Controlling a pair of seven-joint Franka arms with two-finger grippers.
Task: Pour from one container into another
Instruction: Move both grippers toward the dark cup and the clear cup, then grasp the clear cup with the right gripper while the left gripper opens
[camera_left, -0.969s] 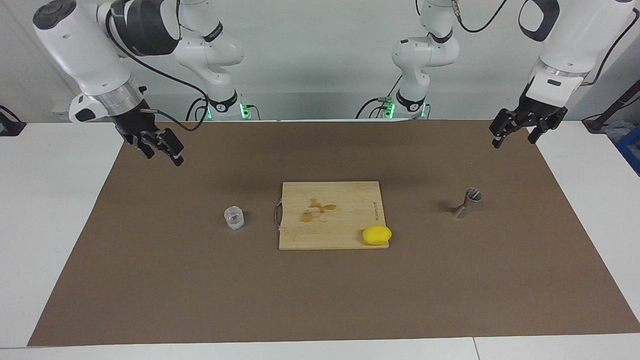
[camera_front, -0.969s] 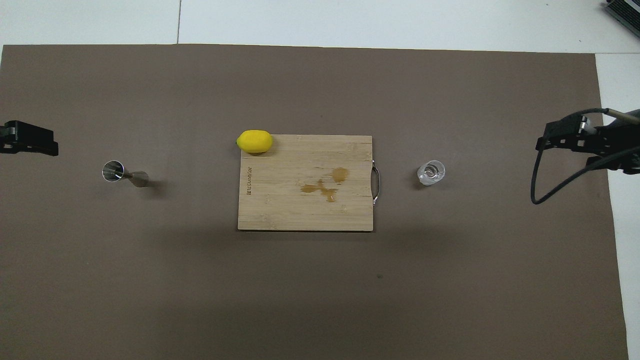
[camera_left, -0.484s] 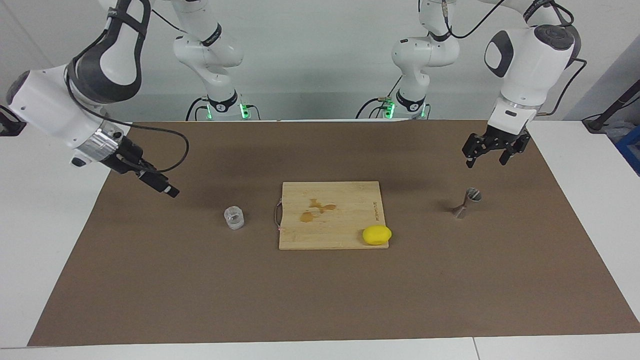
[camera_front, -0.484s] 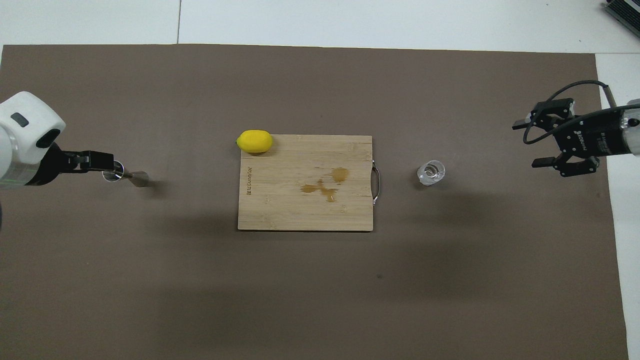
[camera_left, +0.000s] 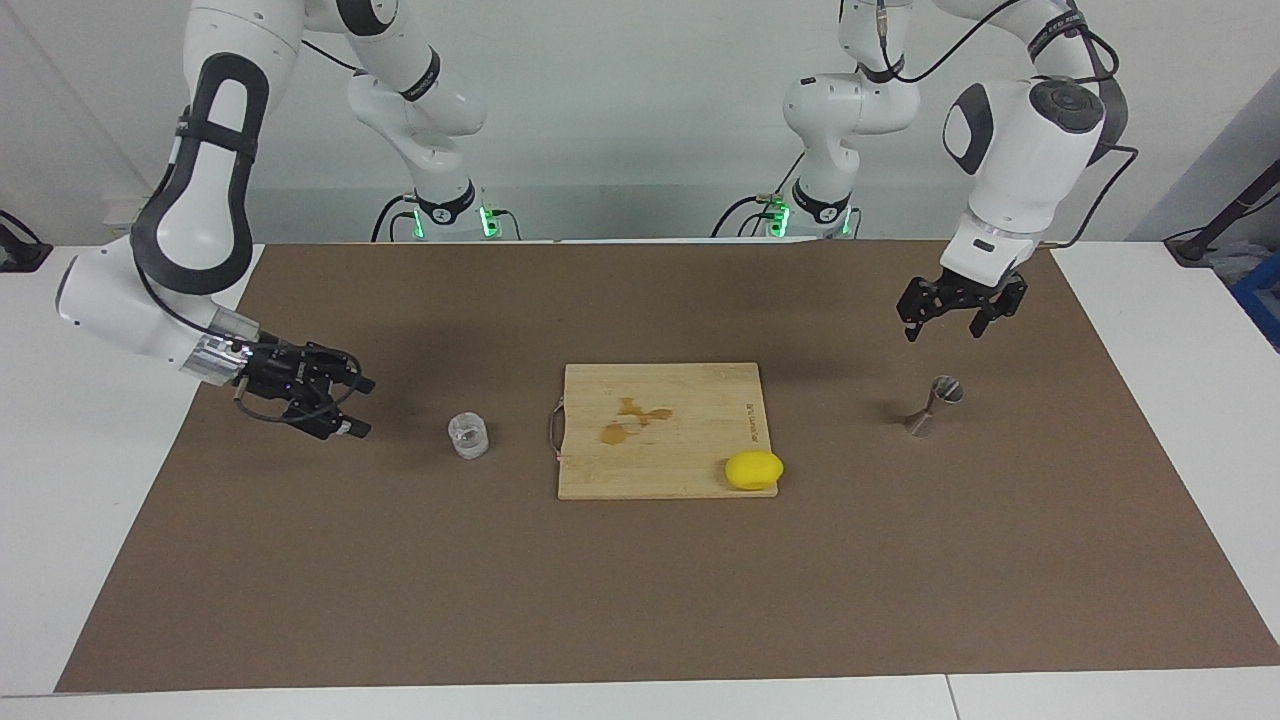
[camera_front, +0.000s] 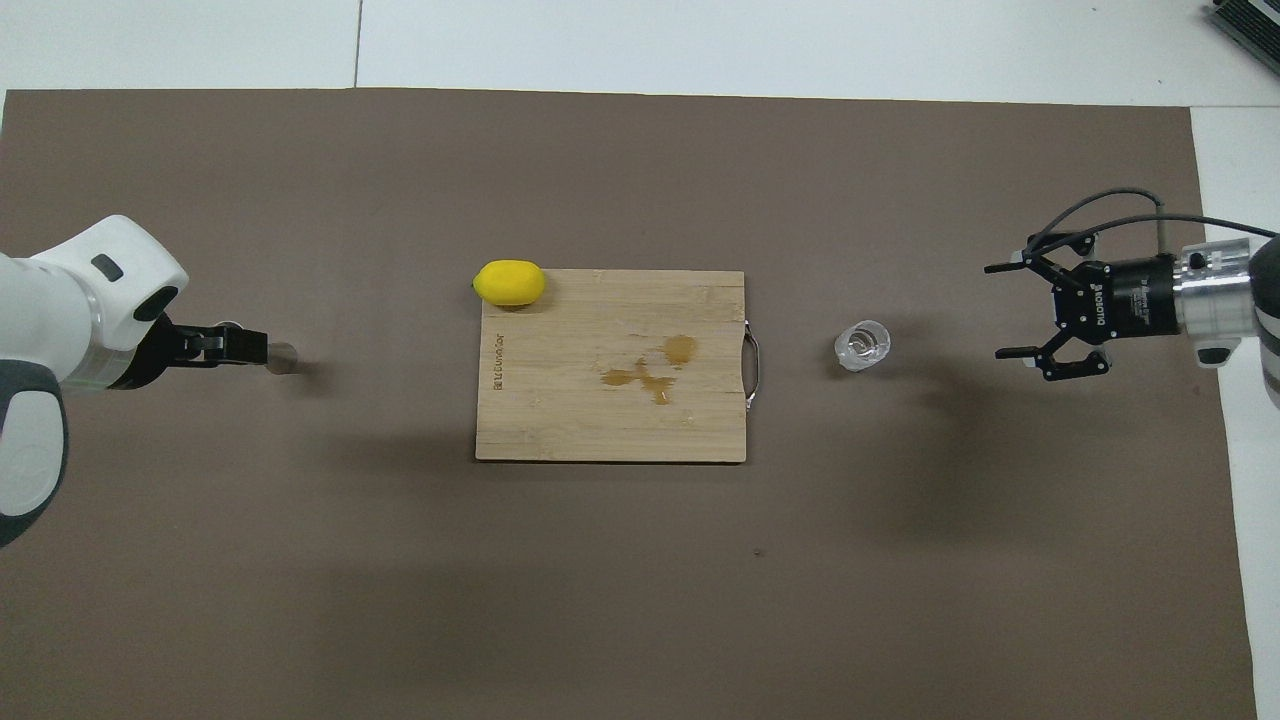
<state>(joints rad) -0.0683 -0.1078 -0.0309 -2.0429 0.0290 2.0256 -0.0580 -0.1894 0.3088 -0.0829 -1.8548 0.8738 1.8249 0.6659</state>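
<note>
The small clear glass cup (camera_left: 468, 436) (camera_front: 862, 345) stands on the brown mat, beside the cutting board's handle end. My right gripper (camera_left: 363, 408) (camera_front: 997, 310) is in the air, tilted halfway down, open, pointing at the cup from the right arm's end of the table, a gap away. The silver hourglass jigger (camera_left: 932, 405) stands upright toward the left arm's end. My left gripper (camera_left: 940, 330) (camera_front: 250, 346) hangs open in the air over it, well clear of its rim. From overhead it covers the jigger's top, and only the jigger's foot (camera_front: 283, 357) shows.
A bamboo cutting board (camera_left: 690, 400) (camera_front: 560, 420) lies mid-table with a brown wet stain (camera_left: 628, 420) on it. A yellow lemon (camera_left: 754, 470) (camera_front: 510, 282) sits at its corner farthest from the robots, on the jigger's side. The brown mat (camera_left: 640, 600) covers the table.
Both arms swung in from the table's ends. The right gripper came down and turned to a slant toward the cup. The left gripper came over the jigger. Cup, jigger, board and lemon stayed put.
</note>
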